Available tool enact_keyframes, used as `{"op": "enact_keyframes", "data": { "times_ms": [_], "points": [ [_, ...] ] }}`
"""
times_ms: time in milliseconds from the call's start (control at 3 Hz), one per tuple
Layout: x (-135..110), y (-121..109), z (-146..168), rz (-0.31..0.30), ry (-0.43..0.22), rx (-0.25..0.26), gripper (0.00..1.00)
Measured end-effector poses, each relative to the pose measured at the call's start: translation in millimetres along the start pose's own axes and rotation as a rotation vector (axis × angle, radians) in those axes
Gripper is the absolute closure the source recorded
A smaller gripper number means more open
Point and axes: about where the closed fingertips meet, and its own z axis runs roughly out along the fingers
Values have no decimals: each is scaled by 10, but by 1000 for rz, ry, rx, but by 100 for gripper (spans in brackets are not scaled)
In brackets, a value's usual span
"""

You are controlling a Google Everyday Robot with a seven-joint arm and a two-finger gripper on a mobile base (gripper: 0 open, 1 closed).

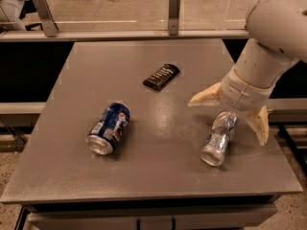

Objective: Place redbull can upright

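Note:
The redbull can [219,138], slim, silver with light blue patches and a wrinkly body, lies on its side on the grey table [158,176] at the right, its open end towards the front. My gripper [230,113] hangs open just above and behind the can's far end, one cream finger [205,97] to its left and the other finger [259,124] to its right. It holds nothing and straddles the can's upper end.
A wider dark blue can [108,128] lies on its side at the left of the table. A black flat packet [161,76] lies towards the back middle. A rail with metal posts [174,13] runs behind the table. The table's right edge is close to the can.

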Motion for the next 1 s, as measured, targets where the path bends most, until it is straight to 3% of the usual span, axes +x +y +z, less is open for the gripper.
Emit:
{"op": "enact_keyframes", "data": {
  "times_ms": [667, 1000],
  "points": [
    [-28, -13, 66, -46, 34, -50, 0],
    [-67, -47, 54, -105, 49, -60, 0]
  ]
}}
